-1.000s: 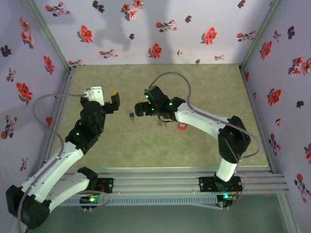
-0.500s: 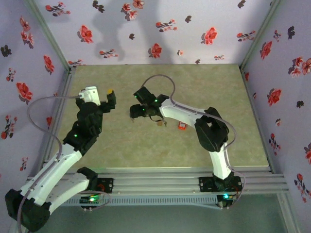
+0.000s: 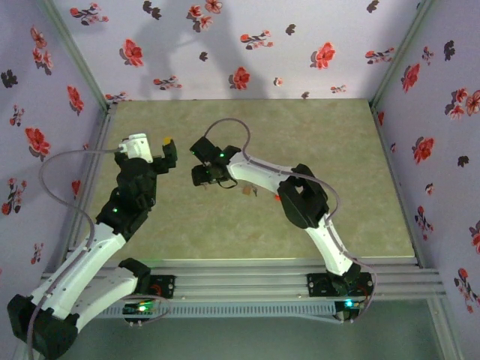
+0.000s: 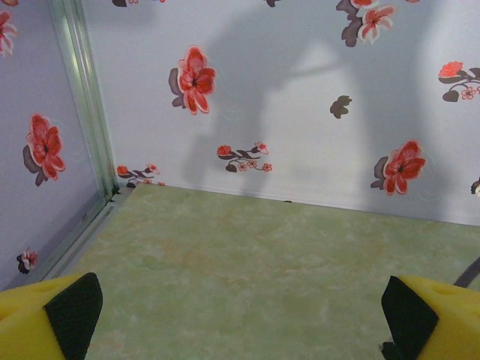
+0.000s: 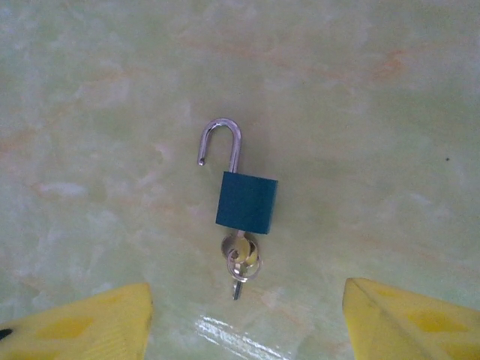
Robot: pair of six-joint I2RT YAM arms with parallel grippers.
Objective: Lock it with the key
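Observation:
A blue padlock (image 5: 247,202) lies flat on the green table, its silver shackle (image 5: 221,139) swung open. A key (image 5: 241,255) on a small ring sticks out of the lock's underside. My right gripper (image 5: 246,291) hovers right above it, open, its yellow fingers (image 5: 90,322) wide to either side and touching nothing. In the top view the right gripper (image 3: 201,174) covers the padlock. My left gripper (image 3: 166,150) is open and empty, off to the left, and the left wrist view has it (image 4: 238,300) facing the back wall.
A small orange-brown item (image 3: 247,190) and a red one (image 3: 278,197) lie on the table beside the right forearm. Floral walls (image 3: 240,45) enclose three sides. Aluminium rails (image 3: 247,274) run along the near edge by the arm bases.
The right gripper has swung left until it stands over the padlock, hiding it from above. The left gripper has drifted slightly left and stays open.

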